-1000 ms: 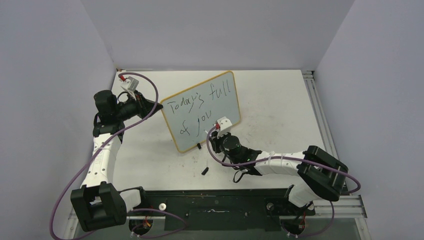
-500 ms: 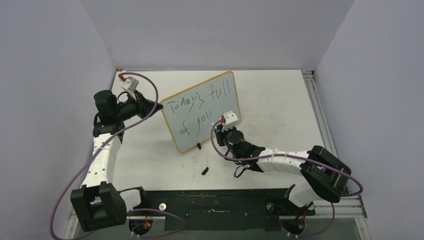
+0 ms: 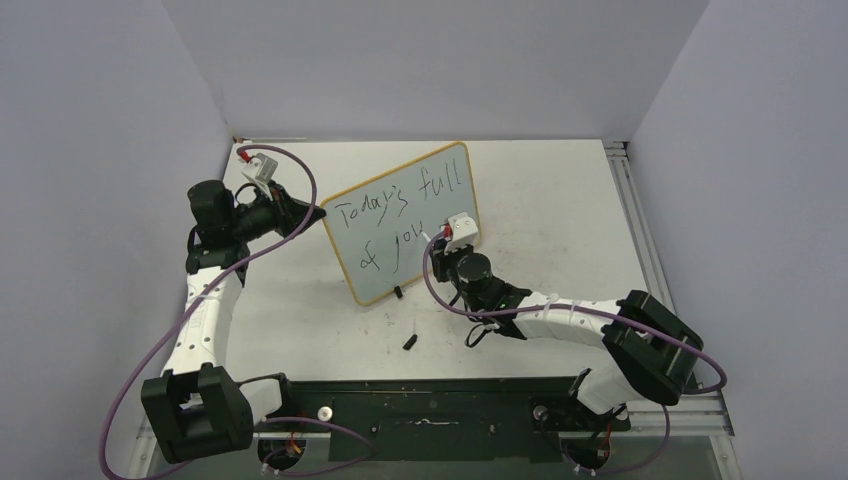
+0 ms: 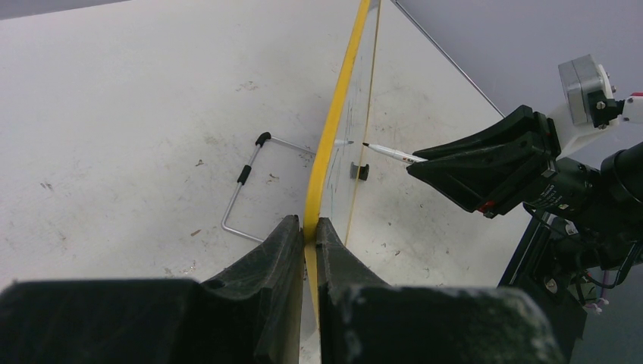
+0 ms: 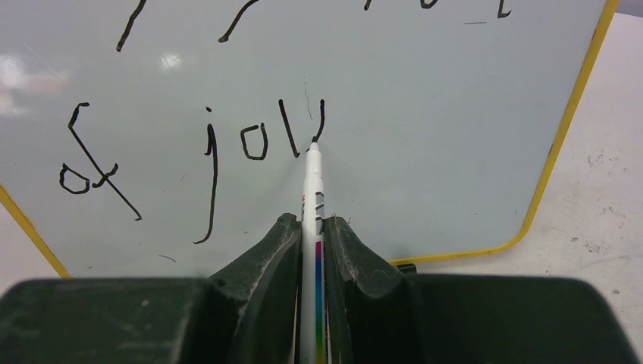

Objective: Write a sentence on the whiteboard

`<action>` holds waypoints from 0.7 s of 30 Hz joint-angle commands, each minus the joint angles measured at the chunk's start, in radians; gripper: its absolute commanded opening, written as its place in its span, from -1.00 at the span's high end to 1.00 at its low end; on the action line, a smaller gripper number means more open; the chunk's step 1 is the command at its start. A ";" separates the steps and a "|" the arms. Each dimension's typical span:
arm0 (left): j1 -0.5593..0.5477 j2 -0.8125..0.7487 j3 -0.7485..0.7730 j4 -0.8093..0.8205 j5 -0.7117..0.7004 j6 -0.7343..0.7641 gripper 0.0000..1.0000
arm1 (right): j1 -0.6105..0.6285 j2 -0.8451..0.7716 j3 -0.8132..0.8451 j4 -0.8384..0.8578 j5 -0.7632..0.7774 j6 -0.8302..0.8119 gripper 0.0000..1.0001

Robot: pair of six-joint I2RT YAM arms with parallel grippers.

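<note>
So, whiteboard (image 3: 400, 225): stands upright on the table (image 3: 560, 200) at the centre of the top view, long axis running 8 to 2 o'clock.
left gripper (image 4: 307, 224): clamped tight on the whiteboard's 9 o'clock edge, steadying it. No shift from a second ago.
right gripper (image 5: 312, 220): closed around the marker (image 5: 312, 178), barrel squeezed in the middle, at the board's 5 o'clock corner.
sentence (image 5: 250, 140): lower line reads "of jo" plus two short strokes. The marker tip touches the bottom of the second stroke.
change: over the last second my right arm has climbed from the board's lower edge toward 12 o'clock and slid slightly toward 3 o'clock.
meaning: I judge I'm in the last letter, the "y" of "joy". Both upper strokes are down, the tail is not yet drawn.
progress: nearly done, about one stroke left by my reckoning.
next: I'd drag the tip down toward 7 o'clock for the tail with light pressure, then lift off.
risk: pushing too hard could rock the board against the left clamp, and the glossy face may let the tip skate.
cap (image 3: 409, 341): small black piece on the table at 6 o'clock of the board, apart from both arms. I take it for the marker's cap, but it's too small to be sure.
wire stand (image 4: 243, 182): bent metal rod lying on the table behind the board in the left wrist view. I can't tell if it touches the board.
</note>
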 commanded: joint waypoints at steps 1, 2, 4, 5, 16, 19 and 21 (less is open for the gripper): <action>0.004 -0.002 0.011 0.053 0.030 -0.014 1.00 | -0.008 -0.007 0.044 0.066 -0.012 -0.012 0.89; 0.003 -0.002 0.010 0.052 0.030 -0.013 1.00 | -0.010 -0.004 0.046 0.066 -0.013 -0.014 0.89; 0.004 -0.002 0.011 0.052 0.029 -0.013 1.00 | -0.011 0.004 0.049 0.066 -0.015 -0.013 0.89; 0.003 -0.002 0.011 0.052 0.028 -0.013 1.00 | -0.011 0.006 0.049 0.065 -0.016 -0.013 0.89; 0.004 -0.004 0.010 0.052 0.030 -0.012 1.00 | -0.015 0.036 0.053 0.063 -0.023 -0.004 0.89; 0.004 -0.005 0.011 0.051 0.031 -0.012 1.00 | -0.015 0.039 0.052 0.062 -0.024 0.002 0.89; 0.005 -0.004 0.010 0.051 0.031 -0.012 1.00 | -0.015 0.038 0.046 0.062 -0.022 0.005 0.89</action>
